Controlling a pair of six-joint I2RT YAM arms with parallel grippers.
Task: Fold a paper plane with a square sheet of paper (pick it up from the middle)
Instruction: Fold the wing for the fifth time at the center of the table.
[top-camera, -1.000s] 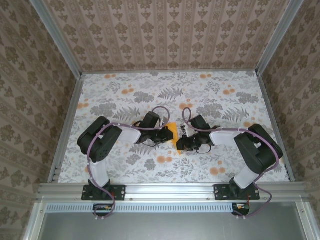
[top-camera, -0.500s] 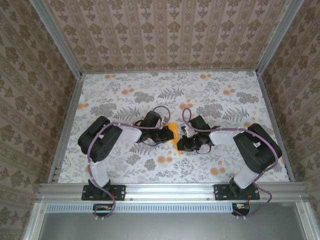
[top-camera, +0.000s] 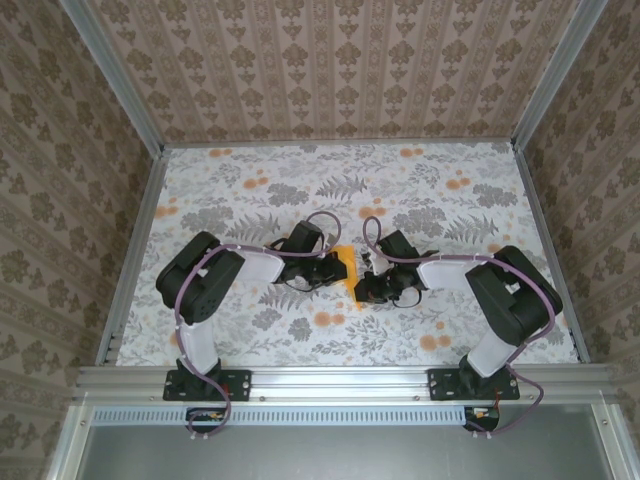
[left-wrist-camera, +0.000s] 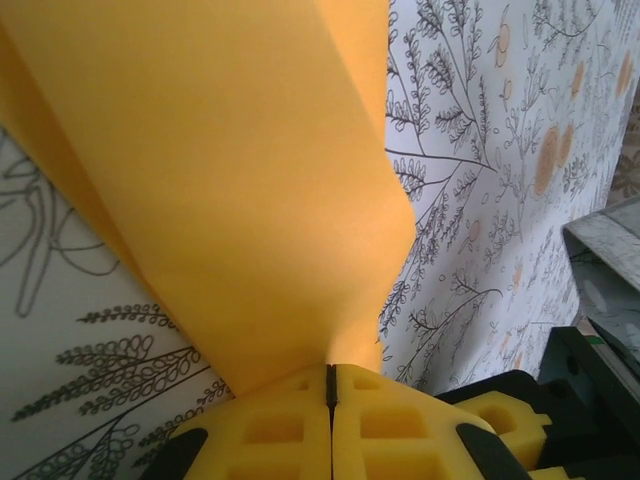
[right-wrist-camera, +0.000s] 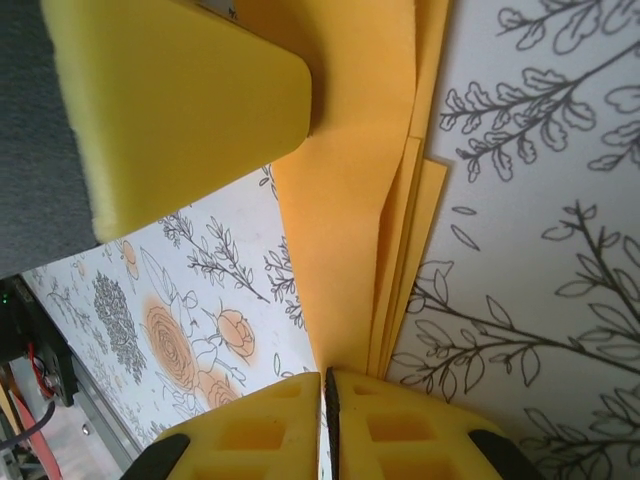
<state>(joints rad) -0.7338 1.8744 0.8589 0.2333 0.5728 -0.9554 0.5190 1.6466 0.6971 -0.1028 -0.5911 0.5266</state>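
Here, one folded orange sheet (top-camera: 346, 264), left tool (left-wrist-camera: 331, 375), right tool (right-wrist-camera: 325, 380), only the left clamped on it.

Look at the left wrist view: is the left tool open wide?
No, the left tool is shut, its yellow pads meeting at a thin seam on the orange-yellow paper.

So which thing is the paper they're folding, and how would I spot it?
On the flower-printed table, find where the left gripper and right gripper meet. The left one pinches the paper: plain bright orange-yellow, folded in layers, unlike the blotchy orange flowers printed around it.
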